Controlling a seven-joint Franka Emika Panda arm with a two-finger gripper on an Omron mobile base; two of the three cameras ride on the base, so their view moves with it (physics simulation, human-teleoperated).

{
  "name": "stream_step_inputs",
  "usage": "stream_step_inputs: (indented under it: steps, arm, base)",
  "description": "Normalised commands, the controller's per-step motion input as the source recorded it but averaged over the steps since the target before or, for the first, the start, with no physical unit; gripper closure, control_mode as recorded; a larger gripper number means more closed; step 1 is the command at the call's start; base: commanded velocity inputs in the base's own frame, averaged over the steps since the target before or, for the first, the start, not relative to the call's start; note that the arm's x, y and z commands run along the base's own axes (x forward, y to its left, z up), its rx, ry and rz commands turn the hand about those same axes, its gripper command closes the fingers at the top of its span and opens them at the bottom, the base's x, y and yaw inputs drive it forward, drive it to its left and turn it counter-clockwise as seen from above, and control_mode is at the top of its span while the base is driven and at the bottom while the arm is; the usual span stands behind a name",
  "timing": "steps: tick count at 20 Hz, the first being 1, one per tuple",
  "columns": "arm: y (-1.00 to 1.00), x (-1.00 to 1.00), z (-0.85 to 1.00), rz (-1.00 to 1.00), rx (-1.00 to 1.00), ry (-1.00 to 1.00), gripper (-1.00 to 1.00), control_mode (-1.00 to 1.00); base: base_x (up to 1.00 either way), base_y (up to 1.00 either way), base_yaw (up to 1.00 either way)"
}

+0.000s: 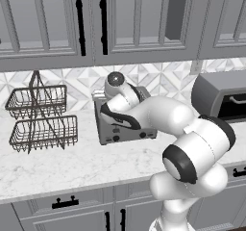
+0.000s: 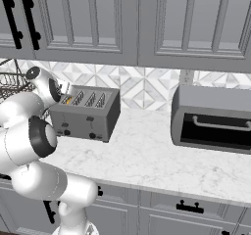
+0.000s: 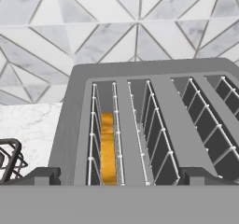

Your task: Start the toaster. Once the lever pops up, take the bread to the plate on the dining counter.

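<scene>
Now, hand (image 3: 119, 177): its two dark fingertips (image 3: 43, 175) rise at the bottom of the hand view, spread wide and pinching nothing, one by the toaster's left edge, the other over the middle of its top.
Toaster (image 2: 86, 114): a boxy grey four-slot unit on the desk (image 2: 162, 163), close to the tiled back wall; black levers and knobs show on its front in the right base view.
Toaster in left base view: largely behind the arm, with its front lower edge and knobs showing (image 1: 126, 134).
Bread (image 3: 108, 149): a golden-tan slice standing on edge, sunk in the leftmost slot as the hand view shows it, between the wire guides.
Bread from the right: a small tan patch (image 2: 68, 100) in the slot nearest the arm.
Other slots: wire guides and dark interiors.
Arm: bent over the toaster from the front, the wrist above its top.
Oven (image 2: 212, 117): a larger grey toaster oven with a bar handle, on the same desk, well apart from the toaster to its right.
Baskets (image 1: 41, 118): a two-tier dark wire rack on the desk, left of the toaster; one corner of it shows at the lower left of the hand view.
Wall: pale triangular tiles behind the desk, grey cabinets (image 1: 96, 18) with black handles above.
Drawers: grey fronts with black handles below the desk edge.
</scene>
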Motion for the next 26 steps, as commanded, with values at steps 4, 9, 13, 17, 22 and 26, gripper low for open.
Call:
stream_step_inputs:
  steps: [4, 9, 13, 17, 22, 26]
  arm:
    - [0.0, 0.0, 0.0, 0.0, 0.0, 0.0, -1.0, -1.0]
    - [0.0, 0.0, 0.0, 0.0, 0.0, 0.0, -1.0, -1.0]
    - [0.0, 0.0, 0.0, 0.0, 0.0, 0.0, -1.0, -1.0]
    - [0.0, 0.0, 0.0, 0.0, 0.0, 0.0, -1.0, -1.0]
    - [0.0, 0.0, 0.0, 0.0, 0.0, 0.0, -1.0, -1.0]
    - [0.0, 0.0, 0.0, 0.0, 0.0, 0.0, -1.0, -1.0]
  base:
    - [0.0, 0.0, 0.0]
    - [0.0, 0.0, 0.0]
    - [0.0, 0.0, 0.0]
    - [0.0, 0.0, 0.0]
    - [0.0, 0.0, 0.0]
    - [0.0, 0.0, 0.0]
